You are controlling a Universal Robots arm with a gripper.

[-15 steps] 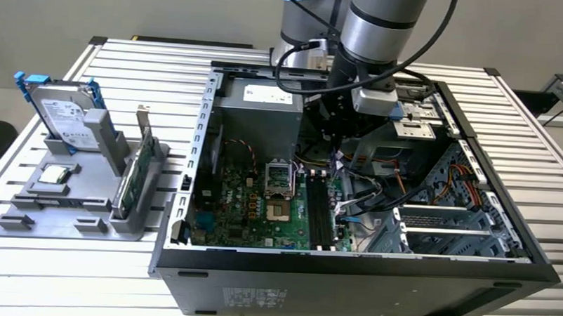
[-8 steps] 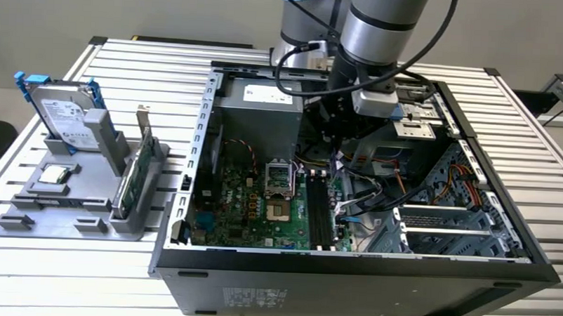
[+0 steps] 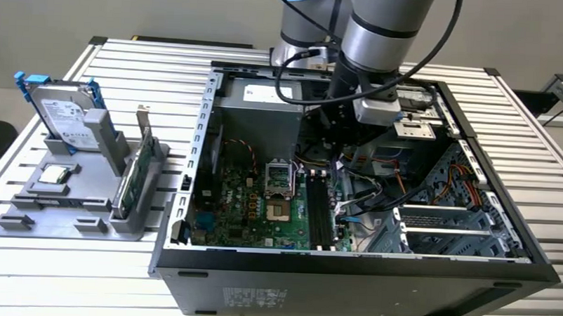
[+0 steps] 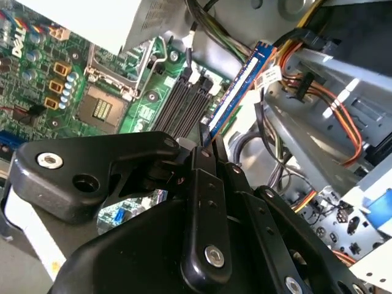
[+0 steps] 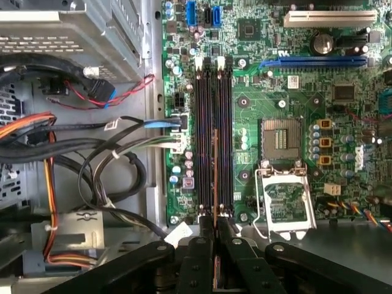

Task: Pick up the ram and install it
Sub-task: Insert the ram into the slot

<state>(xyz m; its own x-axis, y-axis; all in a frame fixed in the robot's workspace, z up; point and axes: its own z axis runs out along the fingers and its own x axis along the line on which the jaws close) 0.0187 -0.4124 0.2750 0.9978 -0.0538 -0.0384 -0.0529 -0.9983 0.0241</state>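
Inside the open computer case (image 3: 353,266), which stands on the counter (image 3: 126,54), the jaws of the gripper (image 5: 214,236) are closed edge-on upon the ram (image 4: 236,92), held above the memory slots (image 5: 213,135). Keep the stick parallel to its slot, notch aligned, and press down squarely so both ends seat evenly.

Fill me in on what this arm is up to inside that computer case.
The arm has reached into the open computer case and its tool is shut on the ram, held edge-on. In the first wrist view the ram lines up lengthwise over the black memory slots on the motherboard, beside the empty processor socket. In the second wrist view the stick hangs above the slots, not seated. On the exterior view's left, a hard drive stands in a grey holder.
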